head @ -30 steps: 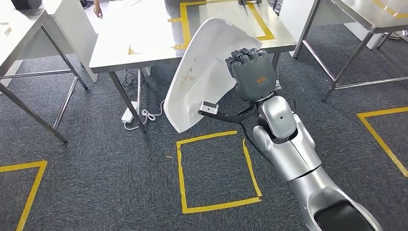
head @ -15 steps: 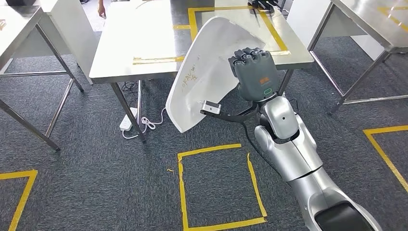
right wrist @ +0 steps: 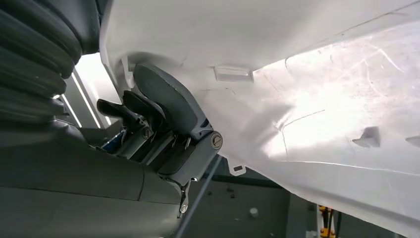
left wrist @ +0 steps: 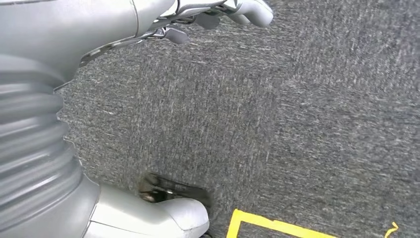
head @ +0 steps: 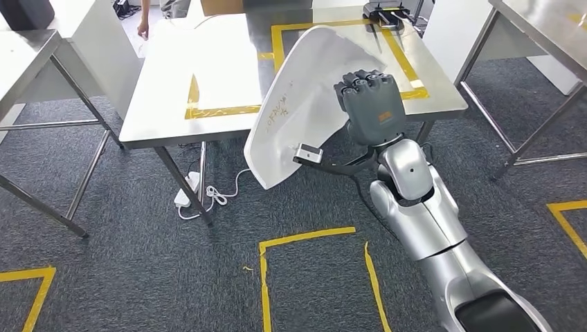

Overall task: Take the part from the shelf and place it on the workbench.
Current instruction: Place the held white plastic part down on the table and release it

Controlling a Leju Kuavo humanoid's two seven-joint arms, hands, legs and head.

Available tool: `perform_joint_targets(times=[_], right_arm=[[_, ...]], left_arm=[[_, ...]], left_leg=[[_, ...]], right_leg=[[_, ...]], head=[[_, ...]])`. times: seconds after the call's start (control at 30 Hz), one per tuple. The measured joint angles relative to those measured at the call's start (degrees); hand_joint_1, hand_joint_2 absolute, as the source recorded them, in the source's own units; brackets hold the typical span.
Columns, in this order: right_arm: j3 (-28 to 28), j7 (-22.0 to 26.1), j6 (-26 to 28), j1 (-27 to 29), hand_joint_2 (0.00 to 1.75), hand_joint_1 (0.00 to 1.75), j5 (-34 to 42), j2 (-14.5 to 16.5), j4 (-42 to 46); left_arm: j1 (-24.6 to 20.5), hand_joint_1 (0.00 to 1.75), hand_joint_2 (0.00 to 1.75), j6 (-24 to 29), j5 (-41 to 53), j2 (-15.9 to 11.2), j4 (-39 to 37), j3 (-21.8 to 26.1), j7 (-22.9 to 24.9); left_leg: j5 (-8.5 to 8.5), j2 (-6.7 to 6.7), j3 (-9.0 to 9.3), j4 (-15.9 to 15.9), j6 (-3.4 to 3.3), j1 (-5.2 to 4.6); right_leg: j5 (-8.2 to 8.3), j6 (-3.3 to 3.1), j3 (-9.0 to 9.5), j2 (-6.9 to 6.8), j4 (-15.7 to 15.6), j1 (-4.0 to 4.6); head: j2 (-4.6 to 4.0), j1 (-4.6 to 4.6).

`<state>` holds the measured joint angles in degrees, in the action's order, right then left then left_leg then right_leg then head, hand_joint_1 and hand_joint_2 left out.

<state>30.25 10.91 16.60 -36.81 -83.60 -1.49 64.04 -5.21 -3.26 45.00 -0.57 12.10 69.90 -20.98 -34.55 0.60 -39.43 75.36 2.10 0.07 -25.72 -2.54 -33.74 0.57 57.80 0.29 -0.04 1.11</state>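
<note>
Part (head: 304, 97): large white curved panel, held up in the air at a tilt, upper end over the near edge of the counter (head: 208, 69), lower end hanging over the carpet in front of it.
Handling, judged: thin moulded shell, likely light for its span; stiff enough to keep its curve, yet broad and awkward, prone to swing or twist about a one-sided grip. Smooth face probably slippery; small clips and tabs on the inner face, seen in the right wrist view, look breakable.
Grip point, judged: along the right edge near mid-length, fingers wrapped over the rim; a hold nearer one end would let the far end sag or catch on the counter edge.
Right hand (head: 370, 104): closed around the panel's right edge, knuckles toward the camera, dark fingers (right wrist: 148, 116) pressed against the white inner surface. Nothing else touched.
Left hand (left wrist: 233, 10): hanging over grey carpet, pale fingertips curled inward, nothing held; just how tightly closed, hard to tell.
Counter: steel-topped, ahead and slightly left, marked with a rectangle of yellow tape (head: 277, 48); landing zone presumably inside that outline.
Floor: grey carpet with yellow tape squares; white power strip (head: 185, 190) and cable under the counter.
Bystander: a person's hand (head: 143, 26) at the far left corner of the counter.
Stage, judged: carry phase, part not yet set down.
</note>
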Motion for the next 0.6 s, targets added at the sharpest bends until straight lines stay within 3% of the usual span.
perform_joint_targets(times=[0.03, 0.07, 0.1, 0.2, 0.23, 0.27, 0.33, 0.4, 0.43, 0.5, 0.53, 0.57, 0.6], right_arm=[[0.00, -0.02, -0.01, 0.04, 1.75, 1.75, 0.00, 0.00, -0.01], [0.00, -0.03, -0.01, 0.06, 1.75, 1.75, 0.00, 0.00, -0.01], [0.00, -0.03, -0.01, 0.08, 1.75, 1.75, 0.00, 0.00, -0.01], [0.00, -0.03, -0.04, 0.09, 1.75, 1.75, 0.00, 0.02, -0.04], [-0.01, -0.02, -0.11, 0.10, 1.75, 1.75, -0.01, 0.04, -0.05], [-0.01, 0.02, -0.17, 0.08, 1.75, 1.75, -0.02, 0.07, -0.07], [-0.02, 0.10, -0.26, -0.12, 1.75, 1.75, 0.00, 0.08, -0.06], [-0.01, 0.21, -0.29, -0.45, 1.75, 1.75, 0.11, 0.05, -0.08], [-0.01, 0.28, -0.32, -0.50, 1.75, 1.75, 0.15, 0.01, -0.09], [0.00, 0.40, -0.38, -0.39, 1.75, 1.75, 0.19, -0.11, -0.16], [0.00, 0.49, -0.40, -0.28, 1.75, 1.75, 0.19, -0.21, -0.22], [0.00, 0.60, -0.39, -0.19, 1.75, 1.75, 0.20, -0.34, -0.30], [0.00, 0.71, -0.33, -0.14, 1.75, 1.75, 0.20, -0.48, -0.37]], left_arm=[[0.07, 0.00, 1.75, 0.00, -0.01, 0.00, 0.00, 0.00, 0.00], [0.11, 0.00, 1.75, 0.00, -0.01, 0.00, 0.00, 0.00, 0.00], [0.13, 0.00, 1.75, 0.00, -0.01, -0.02, 0.00, 0.00, 0.00], [0.32, 0.00, 1.75, 0.00, -0.01, -0.09, -0.01, 0.00, 0.03], [0.39, 0.00, 1.75, 0.00, -0.02, -0.09, -0.01, 0.00, 0.04], [0.41, 0.00, 1.75, 0.00, -0.02, -0.05, 0.00, 0.00, -0.01], [0.35, 0.00, 1.75, 0.02, -0.02, 0.05, 0.02, 0.00, -0.31], [0.25, 0.00, 1.75, 0.06, -0.02, 0.10, 0.07, 0.00, -0.70], [0.22, 0.00, 1.75, 0.08, -0.01, 0.10, 0.09, 0.00, -0.82], [0.20, 0.00, 1.75, 0.09, 0.03, 0.13, 0.09, 0.00, -0.95], [0.23, 0.00, 1.75, 0.09, 0.05, 0.16, 0.09, 0.00, -0.99], [0.25, 0.00, 1.75, 0.09, 0.08, 0.19, 0.09, 0.00, -1.03], [0.25, 0.00, 1.75, 0.09, 0.11, 0.22, 0.09, 0.00, -1.08]], left_leg=[[-1.71, -0.04, -1.19, -0.15, 0.13, 0.10], [-2.15, -0.11, -1.72, -1.64, 0.25, 0.17], [-0.84, -0.20, -1.66, -4.41, 0.27, 0.23], [9.77, -0.65, -0.51, -14.70, -0.36, 0.17], [11.97, -0.73, -0.15, -16.49, -0.71, 0.11], [12.63, -0.76, 0.11, -17.33, -1.08, 0.10], [12.35, -0.58, 1.82, -17.53, -1.92, 0.26], [11.81, -0.47, 3.53, -17.67, -2.64, 0.40], [11.32, -0.44, 4.06, -17.70, -2.84, 0.41], [10.27, -0.31, 5.00, -17.68, -3.04, 0.41], [9.69, -0.24, 5.54, -17.68, -3.03, 0.41], [9.07, -0.17, 6.20, -17.67, -2.98, 0.41], [8.46, -0.13, 6.92, -17.66, -2.88, 0.40]], right_leg=[[-0.86, 0.06, 1.05, 0.04, 0.00, -0.08], [-1.75, 0.15, 2.19, 0.07, 0.00, -0.17], [-2.69, 0.28, 3.41, 0.07, 0.00, -0.25], [-5.47, 0.99, 6.10, 0.07, 0.06, -0.23], [-6.06, 1.37, 6.87, 0.13, 0.04, -0.14], [-6.19, 1.78, 7.46, 0.21, 0.29, -0.04], [-5.75, 2.47, 8.01, 0.21, 1.60, 0.02], [-5.75, 3.01, 5.81, 0.07, 6.31, -0.10], [-6.58, 3.27, 3.65, 0.00, 9.61, -0.21], [-10.16, 3.64, -1.34, -0.06, 15.00, -0.31], [-11.83, 3.69, -3.12, -0.07, 15.77, -0.34], [-12.28, 3.68, -4.10, -0.09, 14.86, -0.36], [-11.01, 3.59, -4.26, -0.13, 12.40, -0.37]], head=[[0.00, -0.02], [0.00, 0.00], [0.00, -0.01], [0.00, 0.03], [0.00, 0.03], [0.00, -0.04], [0.00, -0.25], [0.00, -0.48], [0.00, -0.59], [0.00, -0.73], [0.00, -0.79], [0.00, -0.84], [0.00, -0.87]])
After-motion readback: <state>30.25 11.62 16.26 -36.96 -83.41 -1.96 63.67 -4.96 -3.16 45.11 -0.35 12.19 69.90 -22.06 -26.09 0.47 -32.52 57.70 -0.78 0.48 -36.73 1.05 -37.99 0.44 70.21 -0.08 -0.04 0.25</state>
